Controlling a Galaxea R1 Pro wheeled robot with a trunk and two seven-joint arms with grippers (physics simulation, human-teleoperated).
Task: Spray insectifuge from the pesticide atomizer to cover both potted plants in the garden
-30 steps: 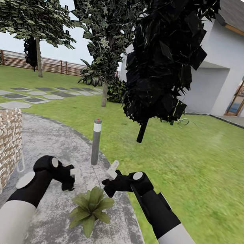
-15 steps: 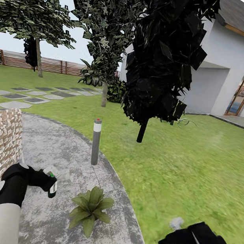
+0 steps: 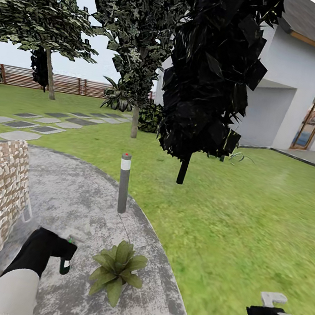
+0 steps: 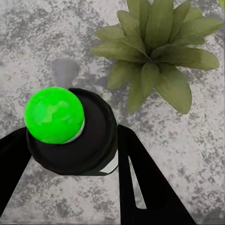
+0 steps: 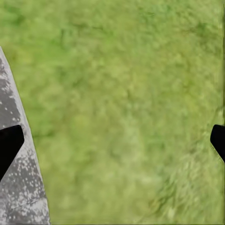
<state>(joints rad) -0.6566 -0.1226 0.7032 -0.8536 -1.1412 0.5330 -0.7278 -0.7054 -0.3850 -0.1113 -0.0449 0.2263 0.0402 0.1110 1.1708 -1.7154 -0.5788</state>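
Left tool (image 3: 60, 254) clamps pesticide atomizer (image 3: 65, 264) beside potted plant (image 3: 116, 269); right tool (image 3: 268, 306) wide over lawn (image 3: 249, 225).

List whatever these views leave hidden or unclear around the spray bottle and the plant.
- Pesticide atomizer, head view: small; spray head hidden by the left gripper.
- Left wrist view: atomizer seen end-on, label hidden.
- Potted plant: pot hidden under its leaves; leaf tips cut off.
- Right gripper: fingers cut off at the edges of its wrist view.
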